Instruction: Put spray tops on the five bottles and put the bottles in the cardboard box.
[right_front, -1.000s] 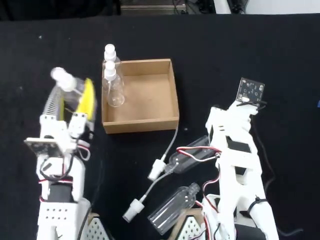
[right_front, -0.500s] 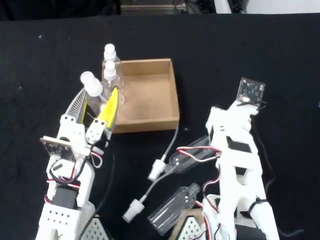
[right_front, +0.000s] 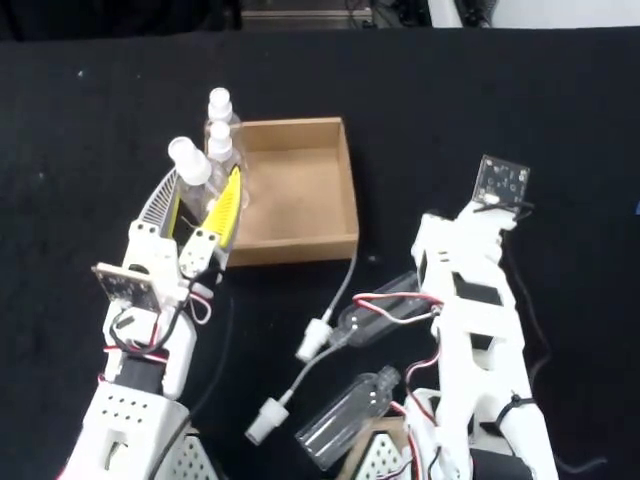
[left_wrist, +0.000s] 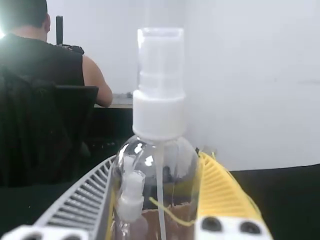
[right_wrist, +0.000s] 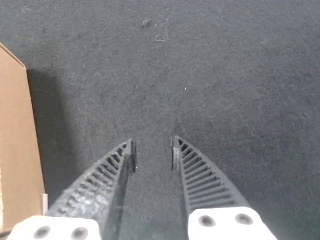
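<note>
My left gripper (right_front: 204, 178) is shut on a clear bottle (right_front: 190, 160) with a white spray top, holding it upright just outside the left wall of the cardboard box (right_front: 300, 124). The left wrist view shows that bottle (left_wrist: 159, 120) between the grey and yellow fingers (left_wrist: 220, 195). Two capped bottles (right_front: 222, 140) stand inside the box against its left wall. Two uncapped bottles (right_front: 385, 312) (right_front: 350, 415) lie on the table beside the right arm (right_front: 470, 300), with two loose spray tops (right_front: 315, 338) (right_front: 268, 420) to their left. My right gripper (right_wrist: 152, 150) is open over bare black cloth.
Most of the box floor (right_front: 300, 190) is bare. A box wall (right_wrist: 15, 140) shows beside the right gripper. Thin dip tubes run from the loose spray tops toward the box's front right corner (right_front: 352, 262). Black table cloth (right_front: 500, 90) stretches behind and to both sides.
The left arm has swung right with the capped bottle, from well left of the box to right beside its left wall. The right arm and the lying bottles have not moved.
</note>
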